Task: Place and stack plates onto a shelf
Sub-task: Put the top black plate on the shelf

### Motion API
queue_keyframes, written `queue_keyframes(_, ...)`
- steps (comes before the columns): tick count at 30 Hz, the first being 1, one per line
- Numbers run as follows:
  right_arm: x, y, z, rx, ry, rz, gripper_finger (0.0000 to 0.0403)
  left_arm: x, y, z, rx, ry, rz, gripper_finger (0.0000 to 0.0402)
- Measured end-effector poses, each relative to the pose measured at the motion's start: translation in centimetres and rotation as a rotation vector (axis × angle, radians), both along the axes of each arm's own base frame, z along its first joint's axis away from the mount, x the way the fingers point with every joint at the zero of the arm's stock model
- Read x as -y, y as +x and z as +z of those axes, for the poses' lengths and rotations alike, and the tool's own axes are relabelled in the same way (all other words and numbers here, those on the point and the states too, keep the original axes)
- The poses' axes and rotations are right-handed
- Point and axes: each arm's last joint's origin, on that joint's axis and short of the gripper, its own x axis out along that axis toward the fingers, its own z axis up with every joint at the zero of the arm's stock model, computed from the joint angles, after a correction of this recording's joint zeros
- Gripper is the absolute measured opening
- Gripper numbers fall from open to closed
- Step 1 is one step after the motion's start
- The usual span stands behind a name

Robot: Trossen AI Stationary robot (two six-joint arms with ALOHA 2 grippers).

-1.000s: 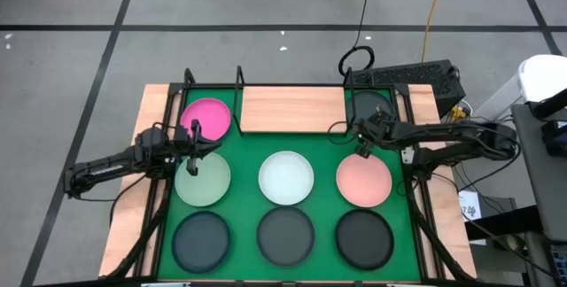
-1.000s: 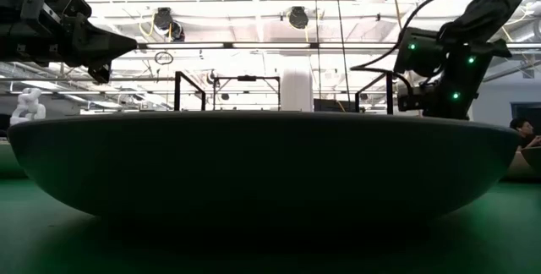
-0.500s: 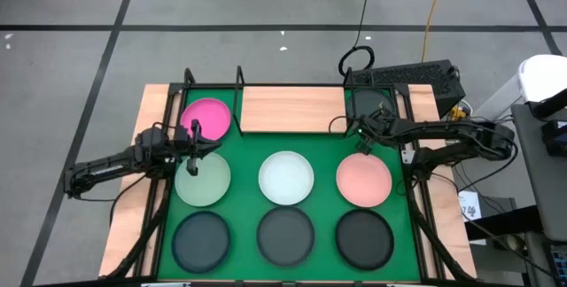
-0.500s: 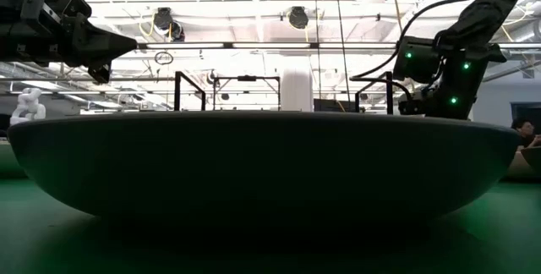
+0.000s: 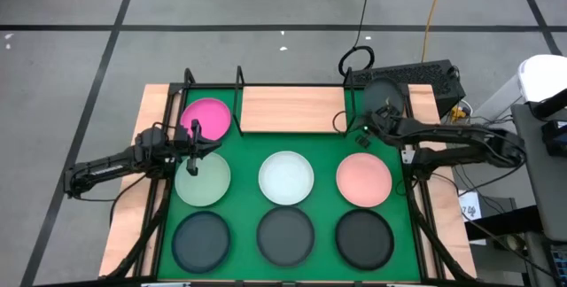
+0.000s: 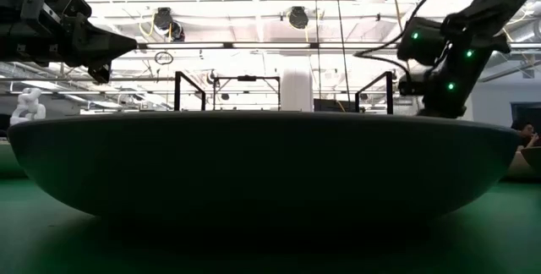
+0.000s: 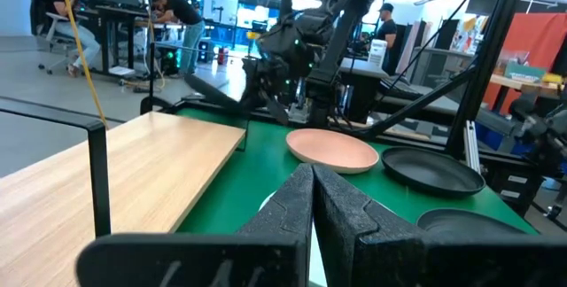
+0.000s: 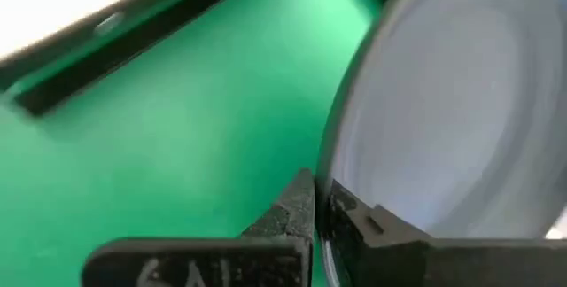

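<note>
Dark grey plate tilted, its rim pinched in the right tool

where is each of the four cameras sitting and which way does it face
High view: above the table, facing straight down; both arms, the shelf, green mat and plates show.
Low view: at table height, facing level; a dark plate fills it, arms enter from above.
Left wrist view: on the left arm, facing past the left gripper across the shelf to the salmon plate.
Right wrist view: on the right arm; the right gripper pinches a dark plate's rim.
Shared: the high and left wrist views both show the shelf and the salmon plate.
</note>
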Motion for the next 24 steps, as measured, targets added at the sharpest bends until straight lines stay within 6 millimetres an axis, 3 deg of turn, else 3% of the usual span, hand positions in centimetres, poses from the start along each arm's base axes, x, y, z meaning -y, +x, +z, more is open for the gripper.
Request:
queue_keyframes(3,0.1,-0.1,1.8,0.049,-0.100,-0.030,0.0002,0.0,0.0,0.0,0.000,0.000,0.000,0.0015)
queue_keyframes(9,0.6,0.7,7.7,0.207,-0.297,0.016,0.0001,0.0,0.0,0.0,0.000,0.000,0.000,0.0015)
queue_keyframes(17,0.1,4.2,15.7,0.394,-0.457,0.255,0.0001,0.0,0.0,0.0,0.000,0.000,0.000,0.0015)
queue_keyframes(20,-0.3,6.3,16.6,0.428,-0.426,0.390,0.0001,0.0,0.0,0.0,-0.001,0.000,0.000,0.0015)
queue_keyframes(24,-0.9,9.1,15.7,0.408,-0.333,0.564,0.0000,0.0,0.0,0.0,0.000,0.000,0.000,0.0015)
